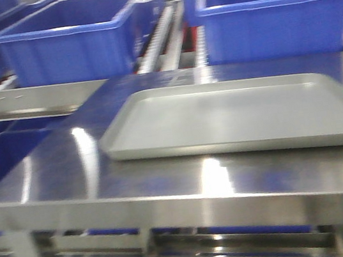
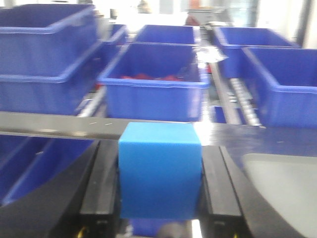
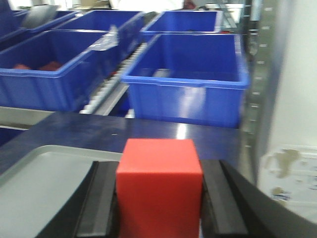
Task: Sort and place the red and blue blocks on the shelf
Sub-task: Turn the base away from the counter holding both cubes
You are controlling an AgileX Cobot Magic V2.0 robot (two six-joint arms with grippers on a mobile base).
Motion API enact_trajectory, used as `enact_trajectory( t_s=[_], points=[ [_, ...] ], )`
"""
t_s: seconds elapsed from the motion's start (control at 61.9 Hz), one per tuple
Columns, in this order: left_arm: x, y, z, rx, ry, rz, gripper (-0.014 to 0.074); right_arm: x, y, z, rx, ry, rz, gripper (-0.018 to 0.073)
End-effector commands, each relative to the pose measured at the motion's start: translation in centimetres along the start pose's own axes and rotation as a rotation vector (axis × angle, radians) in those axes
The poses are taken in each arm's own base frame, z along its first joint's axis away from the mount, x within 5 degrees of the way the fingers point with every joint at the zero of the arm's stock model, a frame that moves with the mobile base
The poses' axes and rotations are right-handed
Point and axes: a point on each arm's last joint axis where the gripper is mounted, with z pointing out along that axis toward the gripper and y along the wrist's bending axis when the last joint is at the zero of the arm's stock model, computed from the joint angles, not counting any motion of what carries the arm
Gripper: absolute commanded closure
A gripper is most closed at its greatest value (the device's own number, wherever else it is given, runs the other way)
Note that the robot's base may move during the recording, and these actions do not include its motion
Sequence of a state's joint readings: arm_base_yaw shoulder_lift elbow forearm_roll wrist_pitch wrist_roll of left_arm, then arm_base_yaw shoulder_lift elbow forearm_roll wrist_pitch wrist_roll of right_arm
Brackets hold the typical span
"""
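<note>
Blocks both in hand, one per arm.

Left wrist view: left gripper is clamped on the blue block, its black fingers flat against two opposite sides. The cube sits square, top face level, held clear in front of the shelf, whose steel front rail runs across just behind it. Beyond the rail is a blue bin with some red items inside, too blurred to identify. A corner of the grey tray shows low on the right.

Right wrist view: right gripper is closed the same way on the red block, which is gripped by its sides and upright. It hangs over the dark steel tabletop, with the tray's rim just beside it on the left. Ahead stands a second blue bin, with a roller track to its left.

Front view: the tray lies flat on the tabletop, nearer the right side. Large blue bins stand on the shelf behind it, with roller tracks between them. Frame is soft and motion-blurred.
</note>
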State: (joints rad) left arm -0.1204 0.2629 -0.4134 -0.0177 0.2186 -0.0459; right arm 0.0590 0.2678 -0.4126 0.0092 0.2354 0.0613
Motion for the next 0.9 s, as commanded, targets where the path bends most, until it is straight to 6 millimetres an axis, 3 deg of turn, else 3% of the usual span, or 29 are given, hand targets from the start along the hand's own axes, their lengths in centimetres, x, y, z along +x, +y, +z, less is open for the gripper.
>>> enact_trajectory(
  t_s=[0.0,0.889],
  points=[
    [-1.74,-0.09,-0.07,0.004,-0.111,-0.003,0.0474,-1.71,0.05,-0.10,0.003,-0.112,-0.018,0.0503],
    [-1.74,-0.09,-0.07,0.004,-0.111,-0.003,0.0474,-1.71,0.05,-0.10,0.003,-0.112,-0.018,0.0503]
  ],
)
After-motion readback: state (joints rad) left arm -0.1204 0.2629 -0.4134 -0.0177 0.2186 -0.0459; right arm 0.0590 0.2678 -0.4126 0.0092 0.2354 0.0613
